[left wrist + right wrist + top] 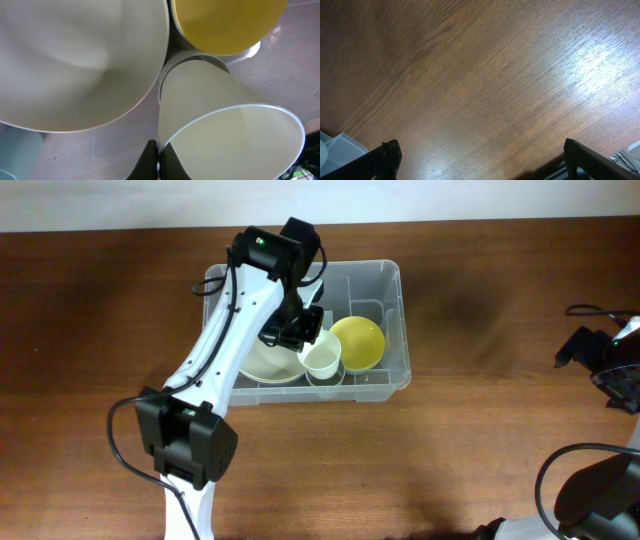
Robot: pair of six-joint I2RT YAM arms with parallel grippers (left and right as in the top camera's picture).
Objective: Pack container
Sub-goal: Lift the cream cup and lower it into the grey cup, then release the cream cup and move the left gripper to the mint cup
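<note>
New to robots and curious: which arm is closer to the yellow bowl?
Left. The left gripper is over the container, pinching the white cup right beside the yellow bowl. The right gripper hangs open over the wooden table, far off to the side.

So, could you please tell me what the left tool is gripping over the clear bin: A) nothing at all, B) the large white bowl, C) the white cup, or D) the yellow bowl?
C: the left wrist view shows the left tool pinching the rim of the white cup, while the yellow bowl and the large white bowl sit outside its grip in the clear bin.
</note>
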